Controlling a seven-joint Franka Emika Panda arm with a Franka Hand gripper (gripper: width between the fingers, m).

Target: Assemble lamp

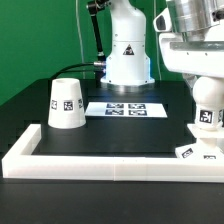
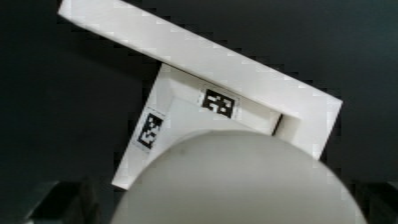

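White arm upright, tool (image 1: 205,118) over base (image 1: 197,152)

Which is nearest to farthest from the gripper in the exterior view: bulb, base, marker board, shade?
1. Bulb, directly below the gripper, exterior view's right.
2. Base, under the bulb, by the white frame.
3. Marker board, centre.
4. Shade, far left.

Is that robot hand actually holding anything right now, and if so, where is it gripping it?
Nothing seems held. The gripper is open, hanging just above the round bulb that sits on the square base. The shade stands apart on the table, untouched.
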